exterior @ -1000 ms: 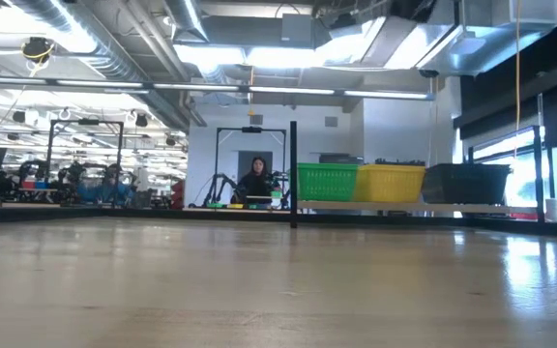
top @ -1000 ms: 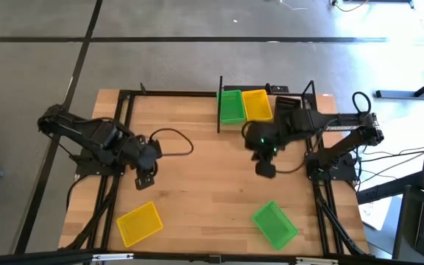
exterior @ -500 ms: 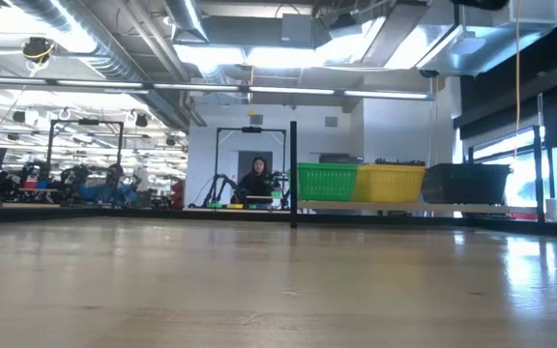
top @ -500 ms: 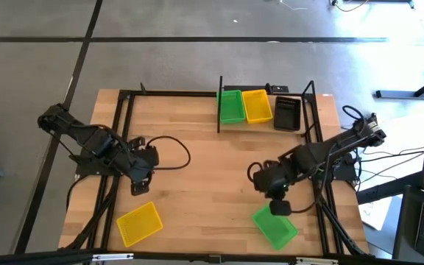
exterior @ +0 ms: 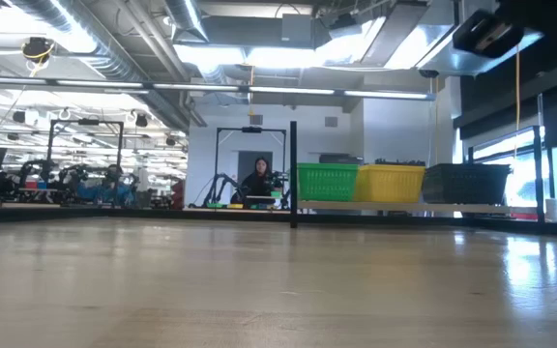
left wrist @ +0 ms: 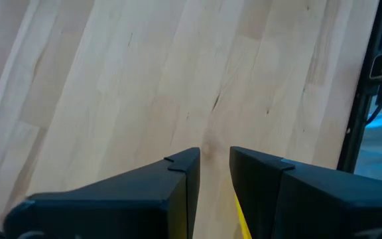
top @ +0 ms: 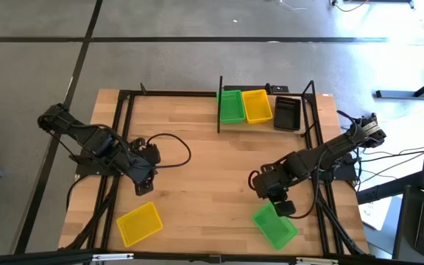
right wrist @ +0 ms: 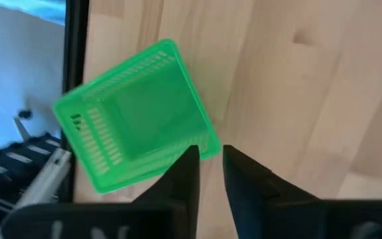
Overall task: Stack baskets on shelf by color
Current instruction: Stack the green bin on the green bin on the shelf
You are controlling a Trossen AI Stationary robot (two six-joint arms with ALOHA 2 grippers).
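Observation:
A loose green basket (top: 274,224) lies flat on the table near its near right corner, and a loose yellow basket (top: 139,223) lies flat near the near left corner. My right gripper (top: 285,208) hangs over the green basket's (right wrist: 134,119) far edge, fingers open by a narrow gap (right wrist: 209,159), touching nothing that I can see. My left gripper (top: 144,188) hovers just beyond the yellow basket, also narrowly open (left wrist: 214,166); a yellow sliver (left wrist: 239,214) shows between its fingers. On the shelf (exterior: 395,206) stand green (exterior: 327,182), yellow (exterior: 391,183) and black (exterior: 465,183) baskets.
The shelf's black posts (top: 220,103) rise at the table's far edge. A black frame rail (top: 116,147) runs along the left side and another (top: 319,147) along the right. A cable (top: 171,140) loops behind the left arm. A person (exterior: 256,181) sits far behind the table.
My right gripper has swung from in front of the shelf toward the table's near edge and come down over the green basket; the black basket on the shelf has come into sight. My left gripper has drifted a little toward the near edge, closer to the yellow basket.

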